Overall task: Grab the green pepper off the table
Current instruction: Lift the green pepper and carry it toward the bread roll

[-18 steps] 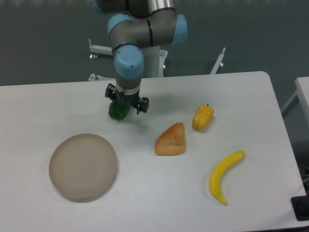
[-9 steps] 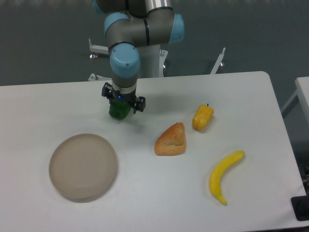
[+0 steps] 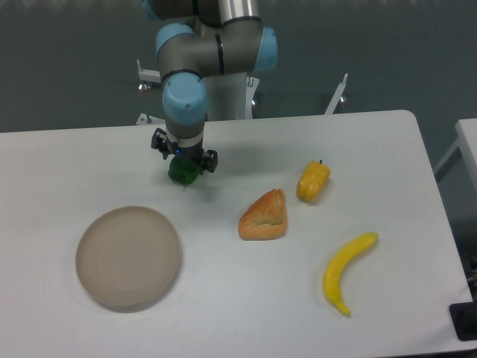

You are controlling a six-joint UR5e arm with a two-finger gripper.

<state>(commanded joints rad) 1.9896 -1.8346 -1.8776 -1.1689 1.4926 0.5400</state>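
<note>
The green pepper (image 3: 181, 173) is small, glossy and dark green. It sits on the white table (image 3: 223, 298) at the back left. My gripper (image 3: 183, 164) points straight down right over it and hides its top. The fingers are visible below the wrist. They seem to be open around the pepper's top, not closed on it. The pepper rests on the table.
A round beige plate (image 3: 128, 257) lies at the front left. A piece of bread (image 3: 264, 216) lies in the middle, a yellow-orange pepper (image 3: 313, 181) to its right and a banana (image 3: 347, 271) at the front right. The table's edge runs along the right.
The gripper has shifted left and a little back until it is centred over the green pepper. The pepper has stayed in place on the table.
</note>
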